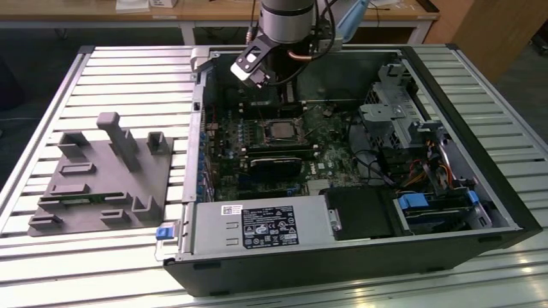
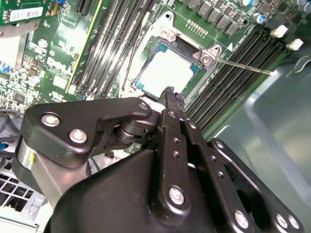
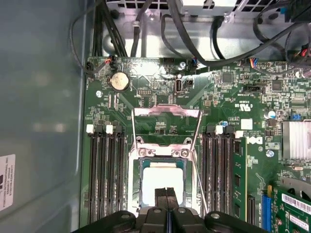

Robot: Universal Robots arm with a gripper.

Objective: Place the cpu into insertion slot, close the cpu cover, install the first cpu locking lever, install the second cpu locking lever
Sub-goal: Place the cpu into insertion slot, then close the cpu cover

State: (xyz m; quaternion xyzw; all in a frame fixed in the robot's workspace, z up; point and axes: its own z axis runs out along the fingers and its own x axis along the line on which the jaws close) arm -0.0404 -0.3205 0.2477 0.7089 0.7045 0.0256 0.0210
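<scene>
Open computer case on the slatted table. The cpu sits in the insertion slot on the green board. The cpu cover looks tipped up off it, with board showing through its window. The gripper hangs above the cpu, pointing down, jaws pressed together, nothing held. Memory slots flank the socket; black cables run beyond the cover.

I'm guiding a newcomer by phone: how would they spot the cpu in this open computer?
Look inside the open black metal computer case, at the green circuit board. Midway between two banks of long black memory slots lies the cpu, a small flat square chip. Its smooth, pale silver-grey metal top sets it apart from the dark, narrow slots on either side.
</scene>
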